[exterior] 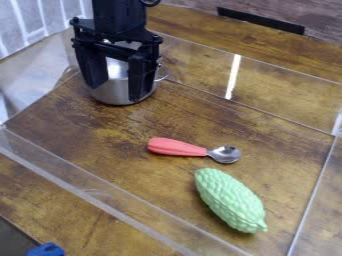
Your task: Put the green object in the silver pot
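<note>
Nearest to us we see the green object (230, 200), which lies flat on the wooden table (80, 125) at the lower right of the picture. Its long axis goes diagonally, from its upper-left end down to its lower-right end. A little farther, between it and the fingers, lies a spoon (191, 150) with a red handle, its metal bowl pointing to the right. It is close to the green object, but we cannot tell if they touch.

Farthest, at the upper left, the gripper (118, 62) hangs right in front of the silver pot (123, 88) and hides most of it. Its dark fingers (86, 66) point down and stand wide apart, and we see nothing between them. So from the fingers the green object lies well apart, toward the lower right, beyond the spoon.

We judge that the pick is not yet begun. The coming move has to carry the fingers over the spoon, then close them across the short side of the object
</note>
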`<control>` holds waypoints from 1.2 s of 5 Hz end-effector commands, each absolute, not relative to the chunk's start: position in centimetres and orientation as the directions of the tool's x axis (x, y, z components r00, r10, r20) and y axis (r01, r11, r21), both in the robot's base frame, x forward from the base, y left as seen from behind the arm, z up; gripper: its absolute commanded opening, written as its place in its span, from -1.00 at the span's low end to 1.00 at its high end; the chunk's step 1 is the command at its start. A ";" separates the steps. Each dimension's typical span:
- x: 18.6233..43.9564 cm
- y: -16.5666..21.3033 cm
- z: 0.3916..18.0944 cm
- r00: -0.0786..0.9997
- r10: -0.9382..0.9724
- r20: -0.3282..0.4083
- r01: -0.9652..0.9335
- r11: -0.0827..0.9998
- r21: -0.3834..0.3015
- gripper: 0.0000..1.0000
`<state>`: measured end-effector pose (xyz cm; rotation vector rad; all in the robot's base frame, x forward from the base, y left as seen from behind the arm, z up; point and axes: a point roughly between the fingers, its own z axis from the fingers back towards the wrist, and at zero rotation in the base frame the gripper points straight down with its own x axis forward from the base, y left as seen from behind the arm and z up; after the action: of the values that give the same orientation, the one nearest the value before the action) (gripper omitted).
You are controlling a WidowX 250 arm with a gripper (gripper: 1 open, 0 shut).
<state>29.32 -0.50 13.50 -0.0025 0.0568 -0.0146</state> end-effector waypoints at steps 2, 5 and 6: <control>28.5 -2.5 11.1 0.993 0.099 -0.071 -0.100 0.995 -0.008 1.00; 28.6 -5.3 10.0 0.924 0.370 -0.092 -0.373 0.928 -0.011 1.00; 28.5 -6.9 10.9 0.821 0.568 -0.066 -0.571 0.821 -0.035 1.00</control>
<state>28.23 -6.78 9.00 -0.0209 0.1148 0.6054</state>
